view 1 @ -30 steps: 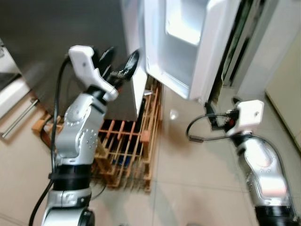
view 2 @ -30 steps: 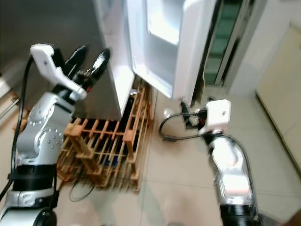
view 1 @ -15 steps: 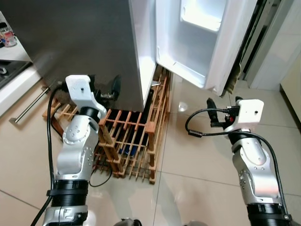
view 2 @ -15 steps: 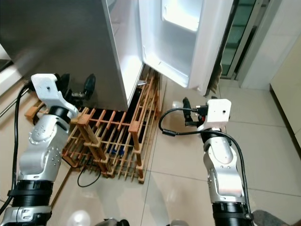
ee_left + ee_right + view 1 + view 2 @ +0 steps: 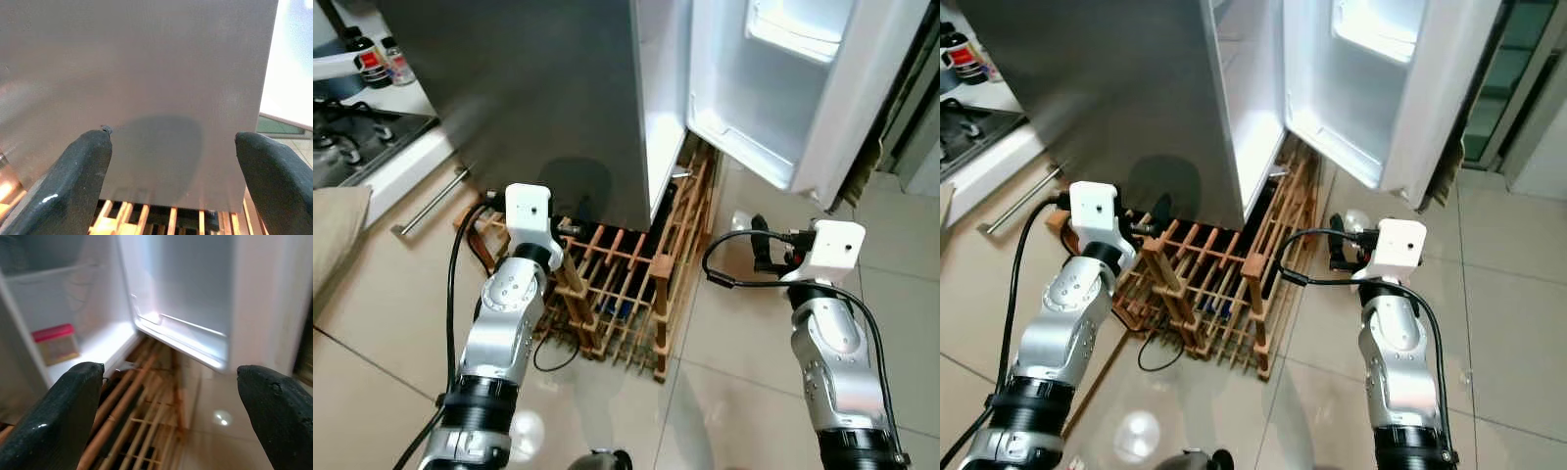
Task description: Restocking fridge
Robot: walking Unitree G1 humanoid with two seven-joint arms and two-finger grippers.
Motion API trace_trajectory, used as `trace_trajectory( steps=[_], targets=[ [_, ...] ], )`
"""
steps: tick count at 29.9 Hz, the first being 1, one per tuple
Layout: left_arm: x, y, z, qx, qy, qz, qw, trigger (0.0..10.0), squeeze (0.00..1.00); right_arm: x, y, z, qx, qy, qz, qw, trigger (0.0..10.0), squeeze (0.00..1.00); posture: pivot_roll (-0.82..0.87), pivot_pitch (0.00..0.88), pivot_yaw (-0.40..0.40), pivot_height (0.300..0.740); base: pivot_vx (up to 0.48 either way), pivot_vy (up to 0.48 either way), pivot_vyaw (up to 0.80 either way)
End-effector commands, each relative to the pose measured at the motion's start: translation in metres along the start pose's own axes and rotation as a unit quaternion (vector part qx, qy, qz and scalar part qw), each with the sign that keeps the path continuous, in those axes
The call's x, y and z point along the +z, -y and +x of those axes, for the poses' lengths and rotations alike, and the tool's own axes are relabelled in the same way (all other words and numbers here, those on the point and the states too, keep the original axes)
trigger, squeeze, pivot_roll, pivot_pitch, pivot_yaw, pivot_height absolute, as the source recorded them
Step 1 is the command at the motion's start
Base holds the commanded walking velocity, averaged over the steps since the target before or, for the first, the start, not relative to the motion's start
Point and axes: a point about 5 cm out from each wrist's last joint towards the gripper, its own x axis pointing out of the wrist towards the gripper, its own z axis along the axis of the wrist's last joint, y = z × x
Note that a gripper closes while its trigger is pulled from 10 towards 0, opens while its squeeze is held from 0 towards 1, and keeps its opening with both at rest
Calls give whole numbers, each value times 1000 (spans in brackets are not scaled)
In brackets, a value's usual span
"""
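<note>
The grey fridge point(image 5: 538, 98) stands on a wooden pallet point(image 5: 617, 294), and its white door point(image 5: 803, 88) hangs open to the right. My left gripper point(image 5: 570, 227) is low by the pallet and faces the fridge's grey side wall point(image 5: 146, 73). Its fingers point(image 5: 78, 166) are open with nothing between them. My right gripper point(image 5: 759, 245) hovers over the tiled floor below the door, open and empty. It points at the door's lower edge, to the right of the fridge's bottom shelf, where a container with a pink lid point(image 5: 54, 343) sits. The door's lower bin point(image 5: 186, 335) looks empty.
A gas hob point(image 5: 352, 137) with small bottles point(image 5: 372, 64) behind it lies at the far left, above a drawer handle point(image 5: 431, 201). A beige cloth point(image 5: 333, 235) shows at the left edge. A black cable point(image 5: 548, 357) loops on the floor by the pallet.
The camera has shifted left and back. My left arm has come down from beside the fridge's front edge to the pallet. The right arm holds about the same pose.
</note>
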Motion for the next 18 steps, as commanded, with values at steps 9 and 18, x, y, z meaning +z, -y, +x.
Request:
trace_trajectory(
  steps=[9,18],
  targets=[
    [2,4,-6,62,13,8,998,10000,0,1,-7,10,52,-6,-24,998,10000,0,-45,0,-9,740,323,-348,449],
    [-6,3,-8,100,-14,17,995,10000,0,1,-4,14,69,-12,-42,997,10000,0,-59,0,7,740,369,-279,424]
  ],
)
